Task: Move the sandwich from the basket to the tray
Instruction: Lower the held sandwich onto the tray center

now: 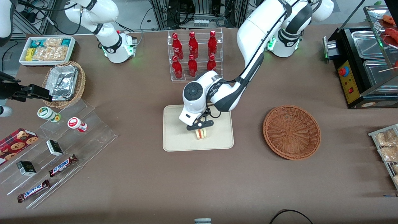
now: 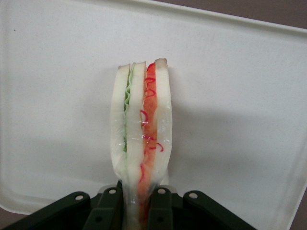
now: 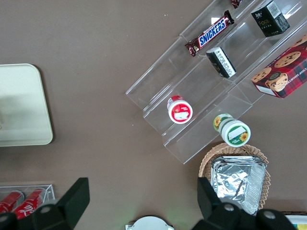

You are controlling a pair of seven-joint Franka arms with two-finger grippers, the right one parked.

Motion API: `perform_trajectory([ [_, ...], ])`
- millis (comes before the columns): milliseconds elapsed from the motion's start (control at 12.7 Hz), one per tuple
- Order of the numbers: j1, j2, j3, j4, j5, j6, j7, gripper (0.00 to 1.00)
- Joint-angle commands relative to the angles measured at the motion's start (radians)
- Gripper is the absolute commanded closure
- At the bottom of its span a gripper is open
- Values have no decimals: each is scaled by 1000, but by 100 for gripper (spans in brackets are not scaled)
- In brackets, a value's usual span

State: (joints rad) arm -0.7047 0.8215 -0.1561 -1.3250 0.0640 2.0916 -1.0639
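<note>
Sandwich (image 1: 201, 133) in gripper (image 1: 200, 126) over tray (image 1: 177, 140); basket (image 1: 291, 132) empty.

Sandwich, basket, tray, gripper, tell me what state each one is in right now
sandwich: held on edge over the tray, still wrapped
basket: empty, upright on the table
tray: flat, only the sandwich over it
gripper: over the tray, shut on the sandwich

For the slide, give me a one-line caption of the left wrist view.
Left gripper shut on the wrapped sandwich, holding it on edge over the cream tray.
</note>
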Motion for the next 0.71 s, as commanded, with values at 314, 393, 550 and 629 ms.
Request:
perform_trajectory([
  [314,-6,13,6,35,13,-4,-16,0],
  [393,-7,7,6,35,14,-8,-18,0],
  [550,-6,-33,6,35,16,-37,-15,0],
  [629,-3,-57,6,43,14,-68,-11,0],
])
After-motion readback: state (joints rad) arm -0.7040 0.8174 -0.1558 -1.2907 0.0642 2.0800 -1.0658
